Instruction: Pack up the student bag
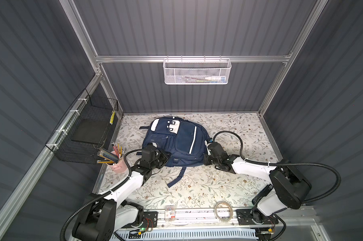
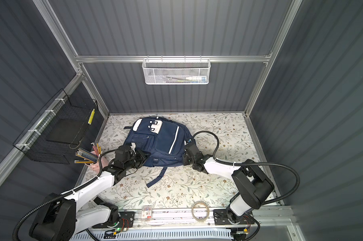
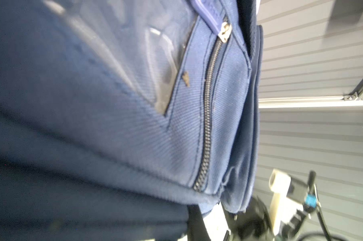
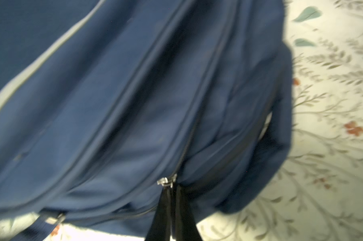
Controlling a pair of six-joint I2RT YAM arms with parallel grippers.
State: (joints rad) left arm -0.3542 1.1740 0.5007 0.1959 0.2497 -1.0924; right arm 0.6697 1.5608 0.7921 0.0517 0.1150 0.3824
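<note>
right claw (image 4: pixel 172 192) was clenched on a zip pull (image 4: pixel 166 181) of the student bag (image 1: pixel 176 141); left claw (image 1: pixel 153 145) was clenched against it, grasp unclear.

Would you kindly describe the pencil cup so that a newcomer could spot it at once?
Find the floral tabletop, then its left edge, just beside the black wire basket on the side wall. The pink cup stands there, the only pink thing, bristling with coloured pencils.

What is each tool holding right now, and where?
The right tool pinches the student bag at a zipper slider. The left tool is shut against the bag's side; whether it holds fabric cannot be told.
</note>
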